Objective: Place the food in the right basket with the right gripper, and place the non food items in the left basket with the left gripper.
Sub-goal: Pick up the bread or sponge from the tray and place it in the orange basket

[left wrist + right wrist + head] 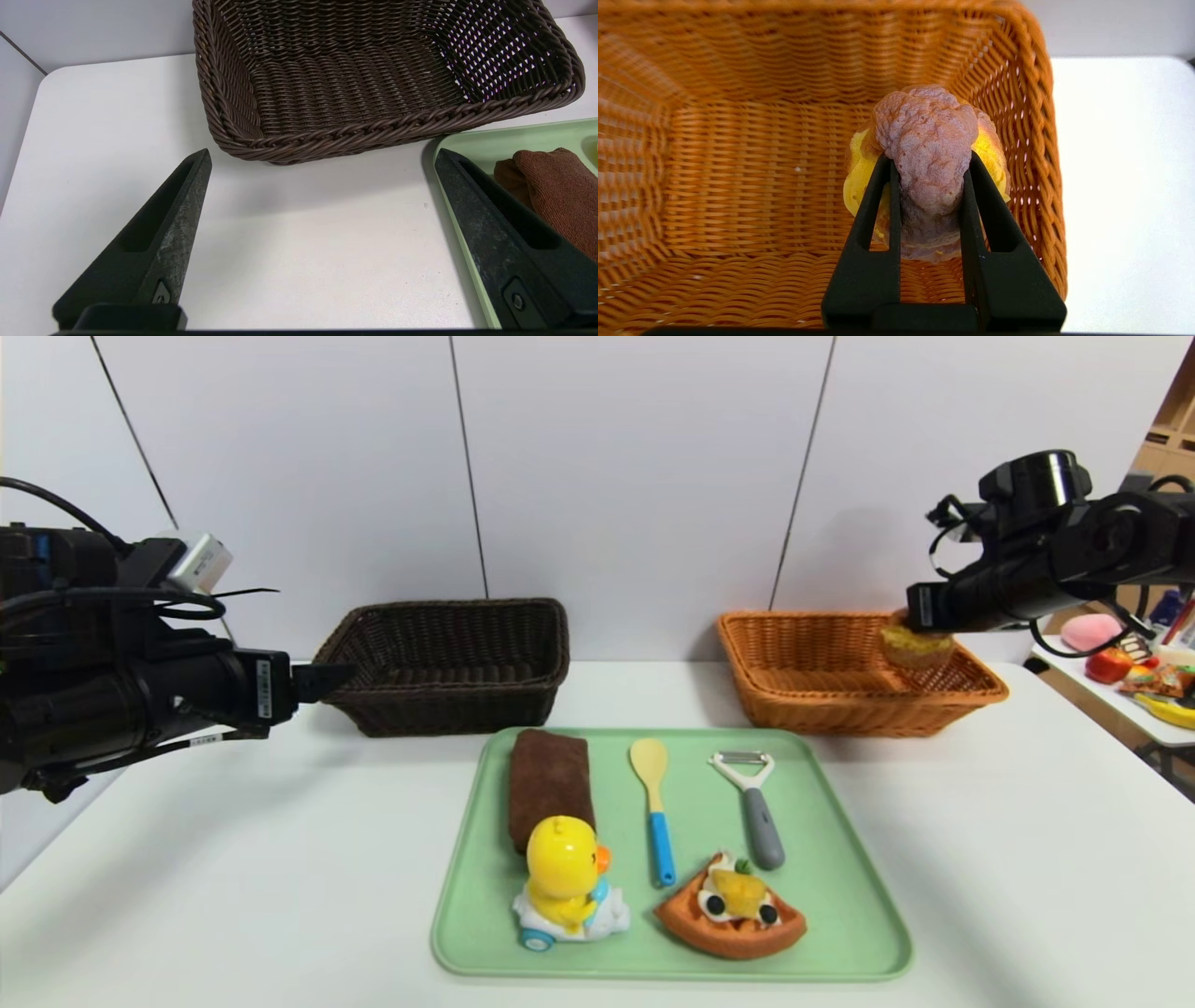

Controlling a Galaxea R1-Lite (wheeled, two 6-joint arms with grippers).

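My right gripper (930, 163) pinches the bun (927, 158) above the right basket (738, 154), near its right rim; my left gripper (322, 158) hangs spread wide beside the left basket (373, 70).

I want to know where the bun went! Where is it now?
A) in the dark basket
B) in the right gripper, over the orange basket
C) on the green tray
B: the right gripper pinches the bun above the orange basket.
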